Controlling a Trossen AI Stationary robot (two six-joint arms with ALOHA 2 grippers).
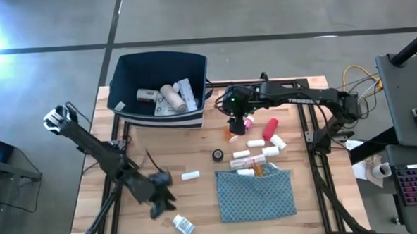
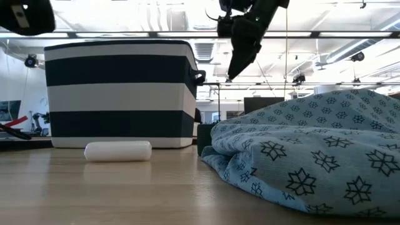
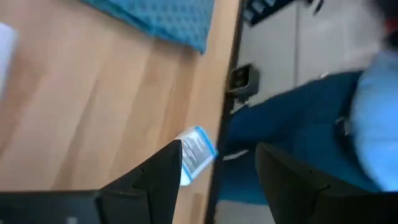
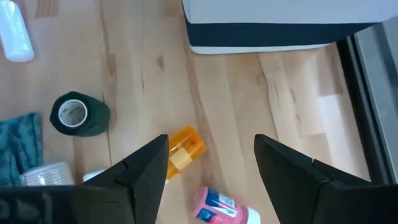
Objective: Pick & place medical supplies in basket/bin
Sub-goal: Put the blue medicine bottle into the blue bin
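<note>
Two grippers, both spread and empty.
Left gripper (image 1: 164, 203) hovers beside a blue-and-white bottle (image 1: 183, 224) at the wooden table's (image 1: 198, 198) near edge; right gripper (image 1: 236, 125) hangs over an orange vial (image 4: 181, 150) near the navy plastic tub (image 1: 127, 99).

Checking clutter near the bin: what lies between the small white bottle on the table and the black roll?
In the high view, only bare wood separates the white bottle from the black roll; nothing lies between them.

Black roll — between bin (image 1: 158, 84) and cloth (image 1: 258, 196)

Bottles (image 1: 167, 96) in bin (image 1: 192, 63); cloth (image 1: 257, 194) near table front.
</note>
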